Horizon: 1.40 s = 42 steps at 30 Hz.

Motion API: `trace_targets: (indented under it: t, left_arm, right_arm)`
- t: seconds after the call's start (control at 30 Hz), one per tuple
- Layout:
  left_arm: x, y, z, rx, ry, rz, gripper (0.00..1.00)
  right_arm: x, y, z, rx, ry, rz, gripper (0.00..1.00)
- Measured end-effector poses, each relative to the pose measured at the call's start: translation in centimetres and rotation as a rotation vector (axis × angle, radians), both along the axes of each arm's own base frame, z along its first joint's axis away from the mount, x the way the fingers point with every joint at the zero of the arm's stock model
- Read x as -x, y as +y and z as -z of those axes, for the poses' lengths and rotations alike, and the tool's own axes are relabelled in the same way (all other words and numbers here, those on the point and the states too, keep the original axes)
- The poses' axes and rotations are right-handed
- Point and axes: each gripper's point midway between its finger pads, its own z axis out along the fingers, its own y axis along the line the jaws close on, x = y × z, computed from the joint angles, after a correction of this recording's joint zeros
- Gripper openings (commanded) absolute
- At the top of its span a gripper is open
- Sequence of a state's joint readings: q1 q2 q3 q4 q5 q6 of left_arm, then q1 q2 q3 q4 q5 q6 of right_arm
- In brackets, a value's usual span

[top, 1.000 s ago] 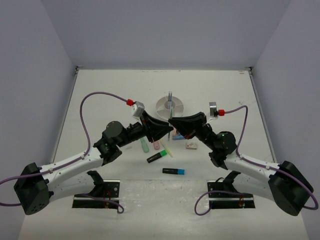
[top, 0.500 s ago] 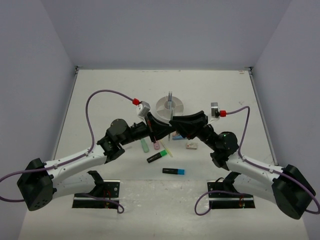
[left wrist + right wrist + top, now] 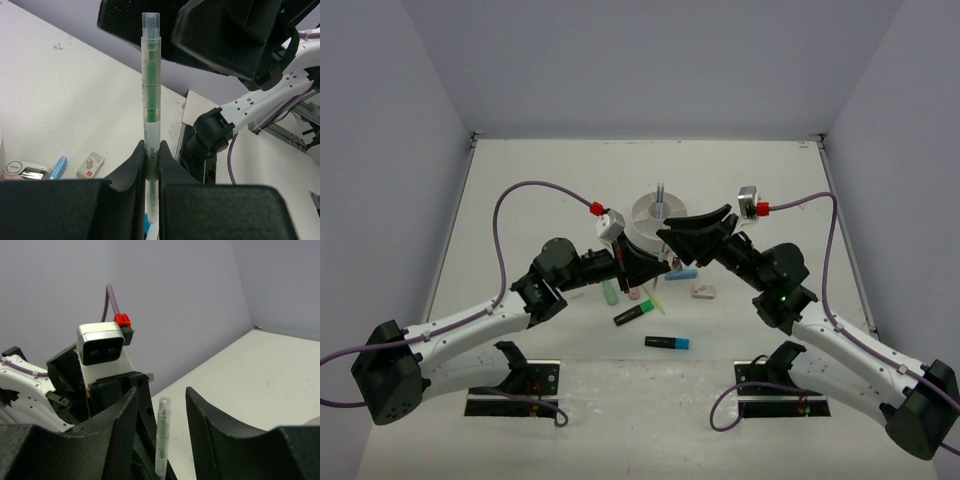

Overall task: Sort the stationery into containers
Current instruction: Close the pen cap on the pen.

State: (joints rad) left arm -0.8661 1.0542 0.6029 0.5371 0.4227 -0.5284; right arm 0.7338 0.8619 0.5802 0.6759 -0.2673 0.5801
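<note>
Left fingers [image 3: 131,172] clamped on upright clear green-ink pen [image 3: 151,100]; right fingers [image 3: 117,430] apart, flanking pen top, not touching, above worktop [image 3: 520,190].

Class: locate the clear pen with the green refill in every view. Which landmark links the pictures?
Top external: not distinguishable; hidden where the left gripper and right gripper meet, before the organiser.
Left wrist: the pen stands upright at centre, clamped by the left gripper.
Right wrist: bottom centre, between the open right gripper's fingers.
Landmark: the right gripper, visible in all three.
</note>
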Motion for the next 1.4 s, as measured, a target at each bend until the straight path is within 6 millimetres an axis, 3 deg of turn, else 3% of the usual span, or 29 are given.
trace_targets:
  t: [0.23, 0.3, 0.53, 0.93, 1.4]
  left_arm:
    - [0.2, 0.0, 0.5, -0.022, -0.004, 0.014, 0.00]
    - [0.2, 0.0, 0.7, -0.032, 0.001, 0.013, 0.00]
    - [-0.2, 0.1, 0.8, -0.054, -0.011, -0.004, 0.00]
    - [-1.1, 0.7, 2.7, -0.186, -0.024, -0.038, 0.00]
    - [-2.5, 2.7, 0.2, -0.147, 0.014, 0.016, 0.00]
  right_arm:
    - [-0.3, 0.2, 1.9, 0.070, 0.033, 0.007, 0.16]
    - [-0.2, 0.4, 1.9, 0.075, 0.030, -0.003, 0.00]
    - [0.0, 0.4, 2.1, 0.068, 0.026, -0.008, 0.00]
    - [-0.6, 0.6, 5.2, 0.002, 0.047, -0.014, 0.00]
    - [-1.7, 1.9, 3.4, -0.081, 0.028, 0.039, 0.00]
